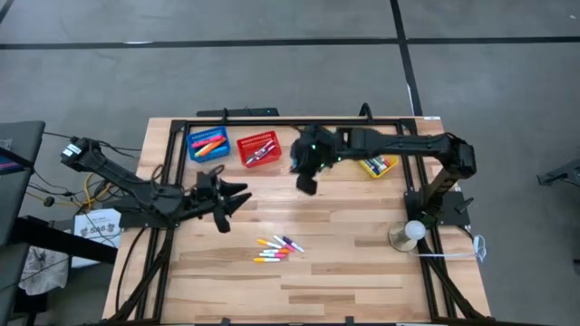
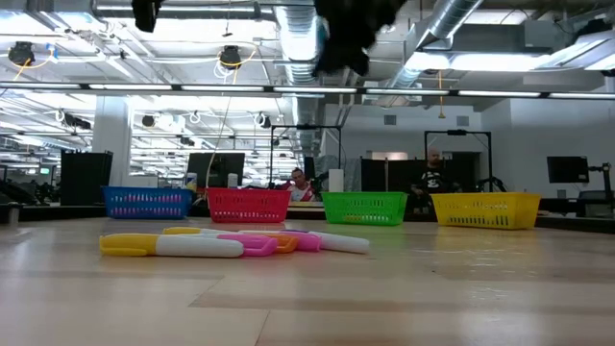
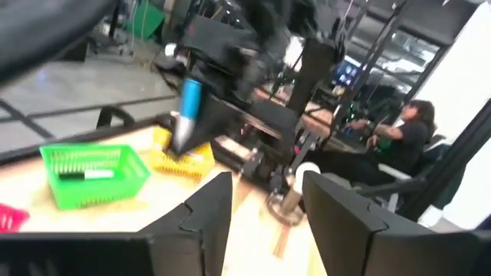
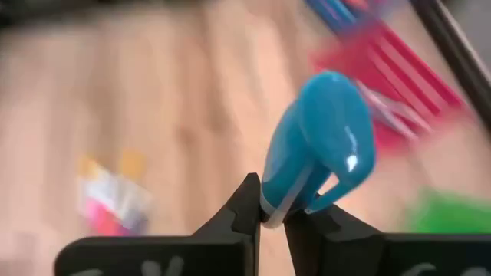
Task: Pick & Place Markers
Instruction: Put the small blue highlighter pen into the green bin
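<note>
The table is a light wooden slab w/ plank seams, framed by dark rails along its edges. A loose heap of markers is seen near the middle of the table, toward the front edge, w/ bare wood all round it; in the low view they lie flat, touching and overlapping, smooth plastic, yellow, white and pink.

Along the back edge four square mesh baskets are lined up: blue basket nearest the back left corner, holding orange and pink sticks, red basket just beside it, green basket mostly hidden under the right arm in the high view, yellow basket toward the back right corner.

The right gripper is held in the air above the table near the back edge, between the red and green baskets; its jaws are clenched on a blue-capped marker, glossy rounded cap, white body at the pinch point.

The left gripper is held over the left part of the table, well apart from the heap, jaws spread w/ nothing between them.

A round-based white lamp stands near the right edge. No writing can be read
</note>
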